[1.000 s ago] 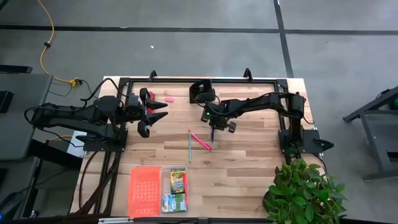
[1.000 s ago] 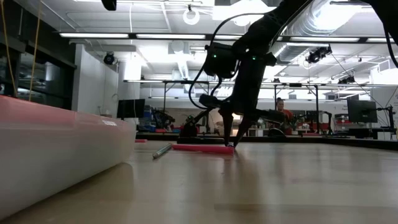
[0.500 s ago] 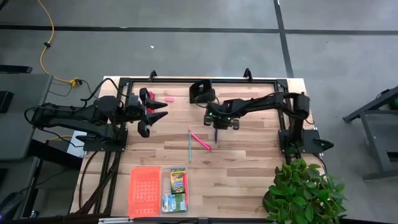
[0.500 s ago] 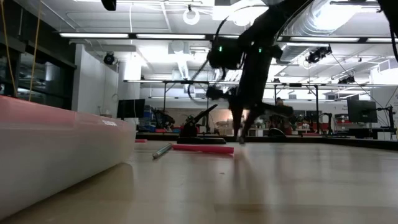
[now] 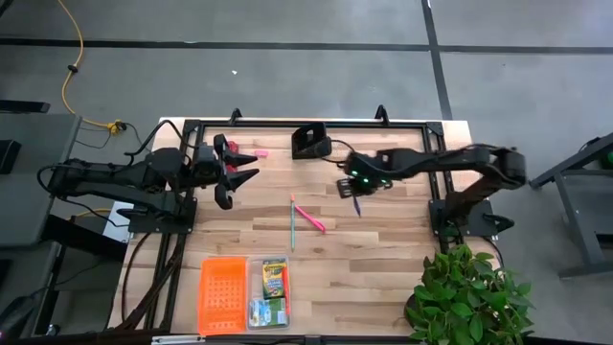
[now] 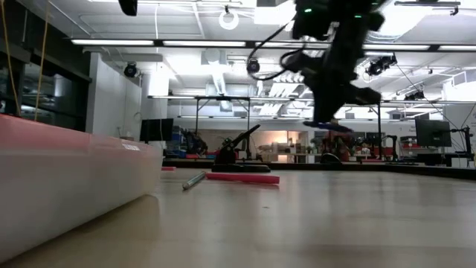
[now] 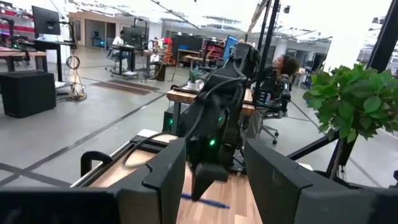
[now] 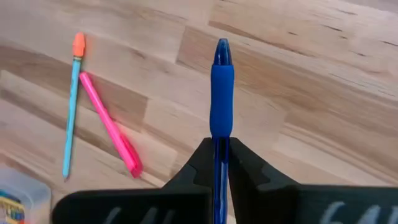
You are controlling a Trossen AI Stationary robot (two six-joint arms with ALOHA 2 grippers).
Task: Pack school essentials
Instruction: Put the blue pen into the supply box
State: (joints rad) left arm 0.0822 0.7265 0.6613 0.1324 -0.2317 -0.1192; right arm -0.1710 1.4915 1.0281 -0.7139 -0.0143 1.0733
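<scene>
Two dark jointed arms, black cables along them, green indicator lights at right wrist

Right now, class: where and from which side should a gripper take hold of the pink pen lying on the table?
Grip the pink pen near mid-length, coming straight down from above. It lies flat and slanted on the wood, so turn the jaws across its thin barrel. Avoid the end that meets the green pencil beside it.

Blue pen (image 8: pixel 221 81): lifted off the table, pinched between dark fingers, right of centre.
Pink pen (image 5: pixel 309 217): flat at table centre, slanting toward 4 o'clock.
Green pencil (image 5: pixel 292 222): flat, touching the pink pen's 10 o'clock end.
Crayon box (image 5: pixel 273 279): yellow-green, at 6 o'clock.
Pink eraser (image 5: pixel 260 153): at 11 o'clock.
</scene>
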